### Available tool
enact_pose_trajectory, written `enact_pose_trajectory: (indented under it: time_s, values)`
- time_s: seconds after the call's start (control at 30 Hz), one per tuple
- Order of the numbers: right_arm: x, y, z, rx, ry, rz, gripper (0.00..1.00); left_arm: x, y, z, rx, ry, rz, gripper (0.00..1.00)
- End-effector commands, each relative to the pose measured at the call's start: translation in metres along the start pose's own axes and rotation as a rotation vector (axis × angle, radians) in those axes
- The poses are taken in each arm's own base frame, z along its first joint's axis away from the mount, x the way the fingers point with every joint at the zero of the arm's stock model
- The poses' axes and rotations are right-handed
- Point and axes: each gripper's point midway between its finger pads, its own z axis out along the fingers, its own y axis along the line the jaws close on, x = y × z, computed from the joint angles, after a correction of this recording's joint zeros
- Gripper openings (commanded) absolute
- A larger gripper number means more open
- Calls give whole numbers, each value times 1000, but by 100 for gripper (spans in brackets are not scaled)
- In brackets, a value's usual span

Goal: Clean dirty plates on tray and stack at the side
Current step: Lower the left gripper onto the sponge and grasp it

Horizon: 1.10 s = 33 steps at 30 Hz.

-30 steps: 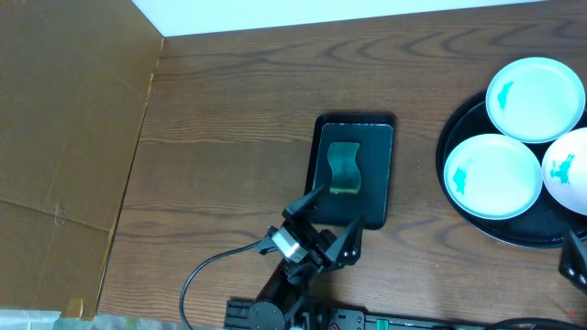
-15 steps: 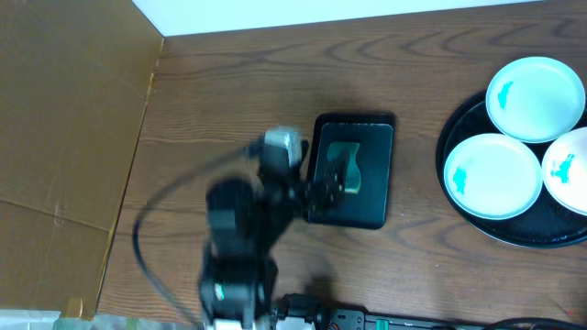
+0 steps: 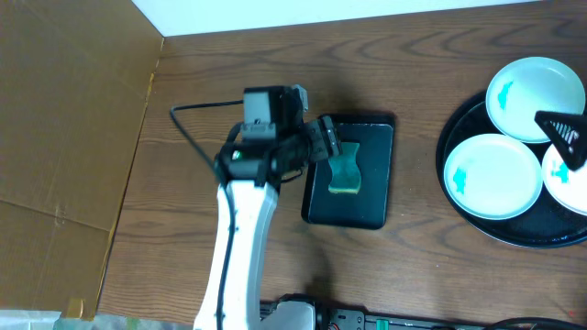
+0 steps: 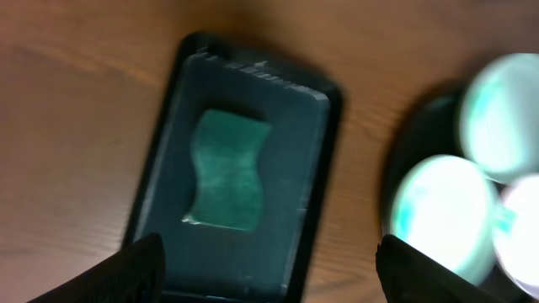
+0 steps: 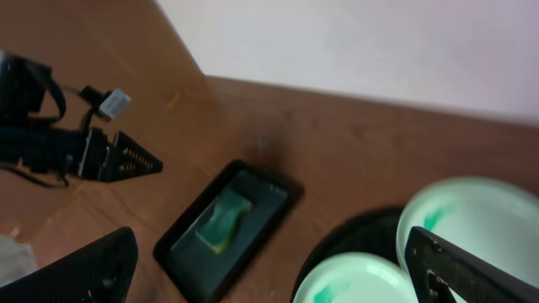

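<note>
- The three dirty plates [image 3: 492, 176] lie on the round black tray [image 3: 514, 233], each with a small teal smear. One sits on the rim at the far side. None is stacked at the side yet.
- The right gripper [image 5: 271, 271] hangs above them with its fingers spread wide and nothing between them. From its own camera the plates lie below and toward its right finger.
- From the left gripper [image 4: 274, 268] the plates are well off to its right, out of reach.
- The left gripper's fingers are also spread and empty. The green sponge [image 4: 226, 171] lies below and just ahead of the gap between them, in the small rectangular tray [image 4: 316, 177].
- I judge the step in hand to be fetching the sponge, since no wiping can start without it.
- To do it well, the left gripper should ease forward until the sponge's narrow waist sits squarely between the fingers. Then it should drop straight down.
- The fingers must clear the small tray's raised walls on both sides, or they may push the tray across the wooden table [image 3: 229, 73].
- The squeeze should go across the short width and be firm, because a soft sponge gives.
- Meanwhile the right gripper would do best to wait clear of the plates.
</note>
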Motion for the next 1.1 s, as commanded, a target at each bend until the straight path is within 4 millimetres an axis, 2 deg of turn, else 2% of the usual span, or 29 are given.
enact_pose_trajectory:
  time_s: [0.0,0.07,0.13,0.27,0.37,0.47,0.63,0.83,1.07]
  values:
    - [7,-31,12,174,34,162,98,-9,23,18,-140,7,-70,81]
    - [22,-53,19,300,78,219,98,-3,28,37,-170,64,-70,80]
    - [35,-64,26,362,123,249,99,3,30,55,-187,119,-67,80]
    - [54,-66,47,351,209,262,99,7,36,85,-204,177,-73,80]
    - [70,-67,62,343,270,271,99,14,31,105,-165,230,-84,80]
    - [82,-71,73,342,316,282,99,25,28,120,-131,299,-99,80]
    - [96,-78,87,347,371,300,99,42,35,141,-147,374,-84,79]
    - [110,-84,92,360,423,323,99,49,41,166,-152,409,-52,77]
    - [114,-86,93,364,437,330,99,57,41,189,-150,435,-17,75]
